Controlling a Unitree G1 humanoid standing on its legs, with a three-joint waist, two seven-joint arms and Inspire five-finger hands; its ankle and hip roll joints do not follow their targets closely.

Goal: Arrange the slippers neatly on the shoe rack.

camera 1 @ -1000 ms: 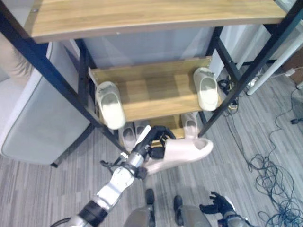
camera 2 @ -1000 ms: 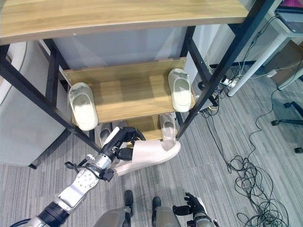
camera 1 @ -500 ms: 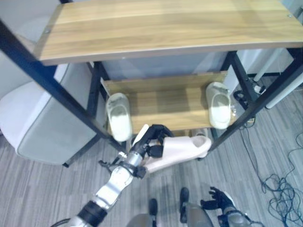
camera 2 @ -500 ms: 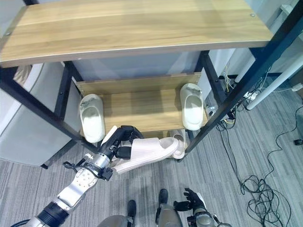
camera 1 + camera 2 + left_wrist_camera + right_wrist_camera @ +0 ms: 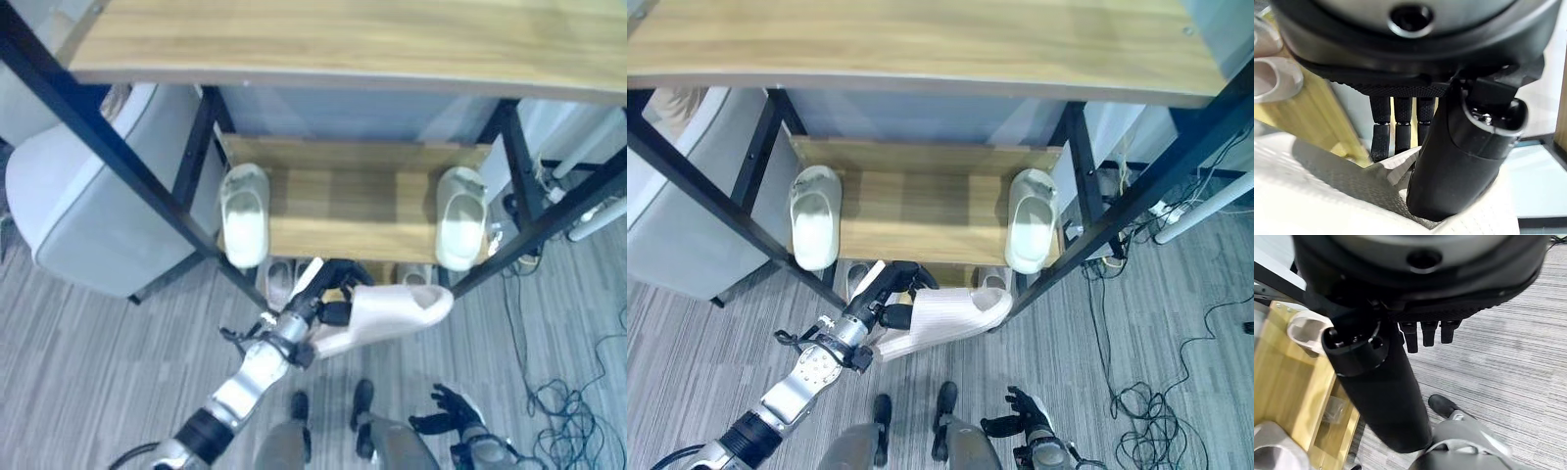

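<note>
The left hand (image 5: 884,305) reaches toward 1 o'clock, fingers (image 5: 1403,128) clamped on a pale slipper (image 5: 950,318) held before the shoe rack (image 5: 921,211). Two slippers (image 5: 815,215) lie on its middle shelf. The right hand (image 5: 1024,416) hangs low, fingers relaxed.

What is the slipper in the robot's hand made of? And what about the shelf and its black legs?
The slipper in the left hand looks like soft foam or rubber: matte, pale, one moulded piece with a fine ribbed sole. The shelf looks like wood or wood-look board, with light brown grain streaks. The legs look like black-painted metal: thin, straight and smooth.
</note>
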